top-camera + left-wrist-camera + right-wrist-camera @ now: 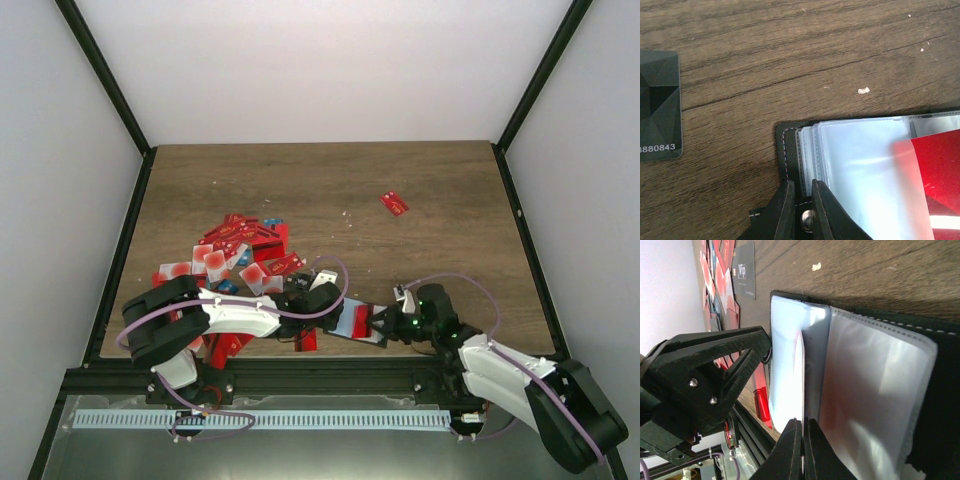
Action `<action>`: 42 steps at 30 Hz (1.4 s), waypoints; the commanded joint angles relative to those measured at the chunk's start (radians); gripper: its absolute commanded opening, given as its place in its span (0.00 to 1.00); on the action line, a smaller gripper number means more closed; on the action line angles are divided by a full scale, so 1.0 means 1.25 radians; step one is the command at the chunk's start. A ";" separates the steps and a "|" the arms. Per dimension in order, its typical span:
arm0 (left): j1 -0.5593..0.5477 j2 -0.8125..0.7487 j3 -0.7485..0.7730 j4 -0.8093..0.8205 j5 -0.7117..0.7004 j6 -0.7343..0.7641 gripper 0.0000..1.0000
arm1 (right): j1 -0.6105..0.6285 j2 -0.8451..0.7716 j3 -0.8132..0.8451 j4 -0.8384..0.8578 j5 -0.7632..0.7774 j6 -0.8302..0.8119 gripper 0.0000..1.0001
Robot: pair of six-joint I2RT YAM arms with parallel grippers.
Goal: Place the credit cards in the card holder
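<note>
Left gripper [800, 210] pinches the card holder [787, 150] edge, pinning it on the bench [790, 50]; right gripper [802, 440] nips a clear sleeve [790, 370], likely parting pages for loading.

Robot lab, enclosed test cell. Landmark: wood-grain table [330, 185]. Plain white panels [320, 70] close it in behind, left and right of the table. Black posts [105, 75] rise from the table's far corners along the panel seams. Black frame rail [330, 378] runs along the table's near edge, with two arms bolted there: left arm [240, 315], right arm [497, 367], white shells, black joints, both reaching over the table. Purple cables [346, 280] loop off the arms. Below the near edge: slotted white cable duct [300, 419] on a metal sheet [300, 455]. Cards [240, 250] heaped on the table's left half, one lone card [394, 203] toward its far right. Flat, even light.
</note>
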 commanded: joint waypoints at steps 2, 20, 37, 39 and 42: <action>-0.003 0.017 -0.002 -0.035 0.021 -0.009 0.12 | -0.007 0.000 -0.021 0.070 -0.006 0.051 0.01; -0.002 0.007 -0.005 -0.041 0.007 -0.016 0.16 | 0.004 0.064 -0.056 0.199 0.004 0.122 0.01; -0.002 0.008 -0.011 -0.037 0.015 -0.009 0.15 | 0.060 0.259 -0.040 0.368 0.022 0.139 0.01; -0.002 0.009 -0.012 -0.034 0.017 -0.009 0.15 | 0.066 0.285 -0.037 0.389 0.024 0.144 0.01; -0.002 0.011 -0.012 -0.034 0.017 -0.009 0.15 | 0.075 0.313 -0.036 0.418 0.025 0.150 0.01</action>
